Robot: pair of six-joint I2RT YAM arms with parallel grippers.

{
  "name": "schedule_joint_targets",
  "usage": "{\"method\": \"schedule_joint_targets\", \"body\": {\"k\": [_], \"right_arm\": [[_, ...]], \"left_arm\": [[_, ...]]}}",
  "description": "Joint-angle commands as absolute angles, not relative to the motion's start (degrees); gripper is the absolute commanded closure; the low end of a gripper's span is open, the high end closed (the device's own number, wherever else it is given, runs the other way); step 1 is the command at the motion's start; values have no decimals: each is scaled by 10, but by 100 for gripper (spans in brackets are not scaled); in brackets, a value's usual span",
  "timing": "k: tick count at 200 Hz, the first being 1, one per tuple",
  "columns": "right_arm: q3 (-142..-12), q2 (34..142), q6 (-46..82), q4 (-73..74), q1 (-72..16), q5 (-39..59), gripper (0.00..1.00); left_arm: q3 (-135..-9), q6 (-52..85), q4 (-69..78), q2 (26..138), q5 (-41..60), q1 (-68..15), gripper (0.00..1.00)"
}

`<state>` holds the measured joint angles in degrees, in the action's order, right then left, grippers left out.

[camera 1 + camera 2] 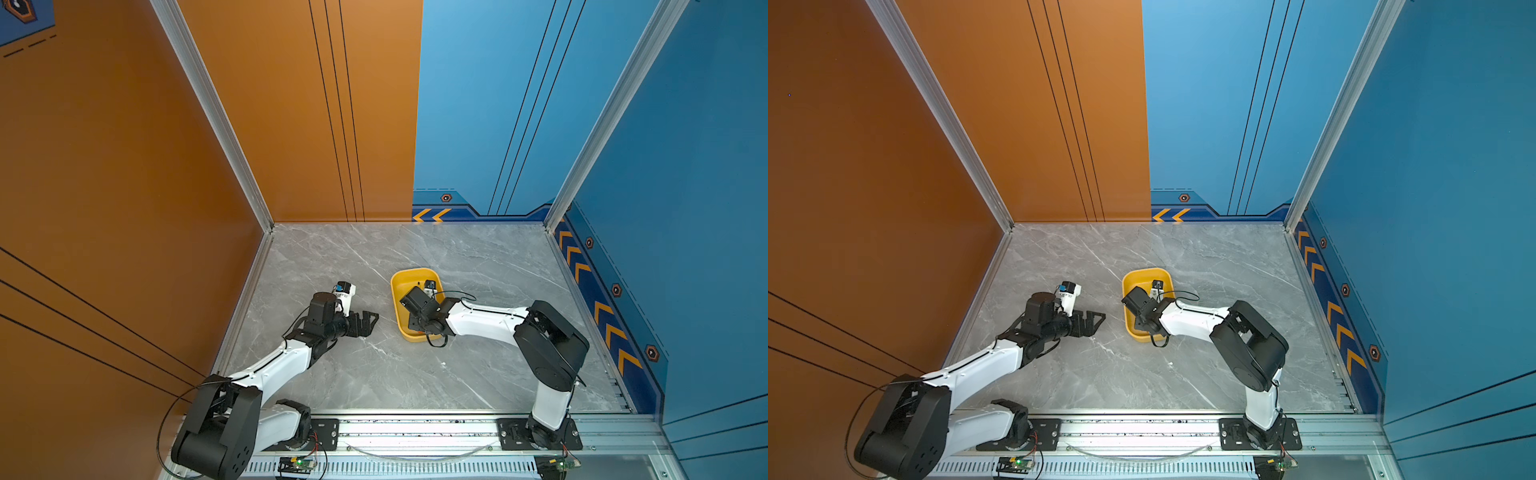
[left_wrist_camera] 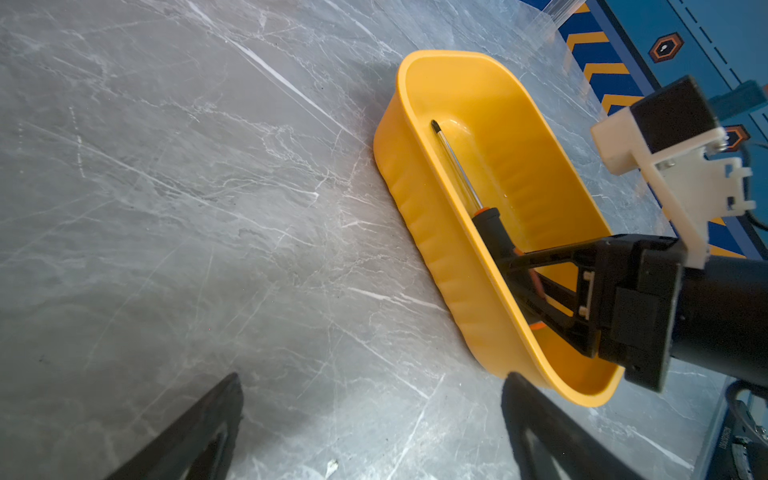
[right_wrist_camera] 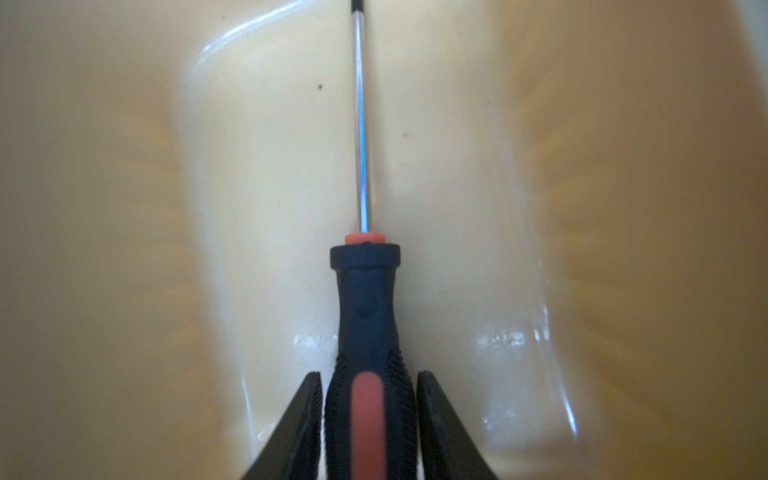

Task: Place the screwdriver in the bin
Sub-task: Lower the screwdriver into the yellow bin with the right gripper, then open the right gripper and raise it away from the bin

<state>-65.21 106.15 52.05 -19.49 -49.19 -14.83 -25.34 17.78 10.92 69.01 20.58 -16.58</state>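
Yellow bin [image 2: 415, 199] x1, 1 screwdriver [image 2: 490, 224] inside, R gripper [image 3: 368, 374] narrow, unclamped, L gripper [image 2: 374, 376] wide.

No readable text; orange chevrons [image 1: 432, 215], hexagon emblems [image 1: 446, 198] on blue wall band [image 1: 463, 214].
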Motion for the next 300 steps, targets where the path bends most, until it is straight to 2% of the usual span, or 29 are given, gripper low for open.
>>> {"method": "schedule_joint_targets", "body": {"k": [1, 38, 119, 188, 237, 300], "right_arm": [[-664, 1062, 512, -227, -495, -153, 57], [-683, 1043, 495, -269, -497, -160, 43], [-709, 988, 451, -340, -498, -171, 27], [-692, 901, 337, -342, -443, -56, 24], [-629, 794, 289, -345, -340, -15, 23], [-528, 666, 157, -344, -204, 1, 23]], "left_arm": [[-265, 165, 100, 686, 198, -171, 2], [-265, 165, 99, 686, 198, -170, 2], [-265, 165, 97, 685, 198, -171, 2], [-267, 163, 91, 687, 199, -171, 2], [-270, 157, 80, 680, 195, -171, 2], [-276, 142, 66, 669, 185, -171, 2]]}}
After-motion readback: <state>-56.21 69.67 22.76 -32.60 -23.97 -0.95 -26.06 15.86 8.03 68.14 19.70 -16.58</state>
